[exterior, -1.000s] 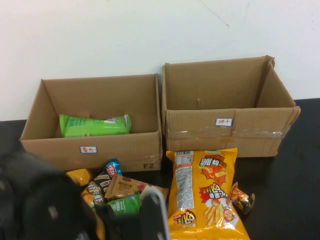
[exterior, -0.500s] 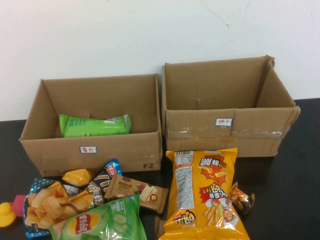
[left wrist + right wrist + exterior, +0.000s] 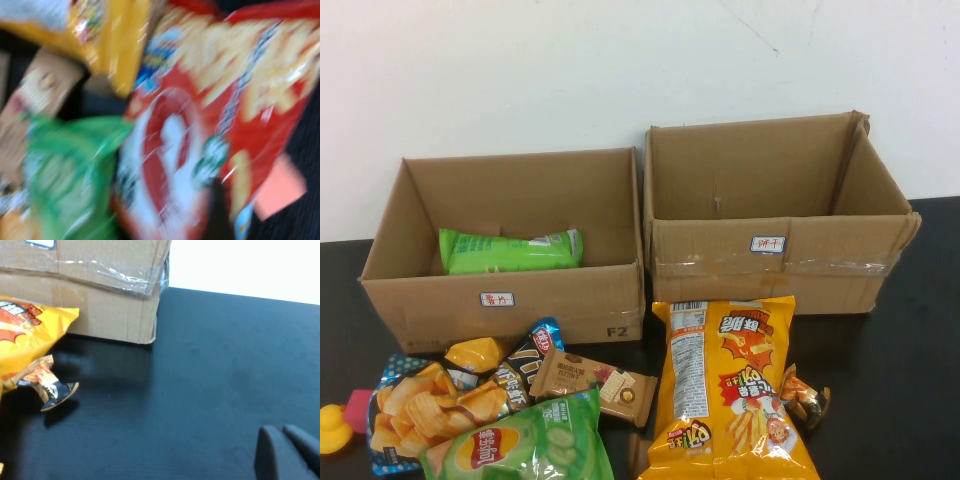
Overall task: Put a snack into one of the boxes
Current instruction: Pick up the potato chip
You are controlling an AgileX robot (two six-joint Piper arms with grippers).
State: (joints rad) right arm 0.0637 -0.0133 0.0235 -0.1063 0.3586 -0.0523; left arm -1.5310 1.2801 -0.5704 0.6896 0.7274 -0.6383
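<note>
Two open cardboard boxes stand side by side: the left box (image 3: 500, 305) holds a green packet (image 3: 510, 250), and the right box (image 3: 770, 265) looks empty. Loose snacks lie in front: a big yellow chips bag (image 3: 730, 390), a green Lay's bag (image 3: 520, 445), a brown bar (image 3: 592, 380), a blue chips bag (image 3: 420, 405) and a small orange candy (image 3: 802, 395). Neither gripper shows in the high view. The left gripper hangs close over the pile, above a red bag (image 3: 210, 115) and the green bag (image 3: 70, 170). My right gripper (image 3: 282, 450) is shut and empty over bare table right of the right box (image 3: 100, 295).
A yellow rubber duck (image 3: 332, 428) and a pink block (image 3: 358, 408) sit at the table's front left. The black table (image 3: 910, 380) is bare to the right of the snacks. A white wall rises behind the boxes.
A second ago my left arm filled the lower left of the high view. It has pulled back out of that view and uncovered the snack pile. Nothing else has moved.
</note>
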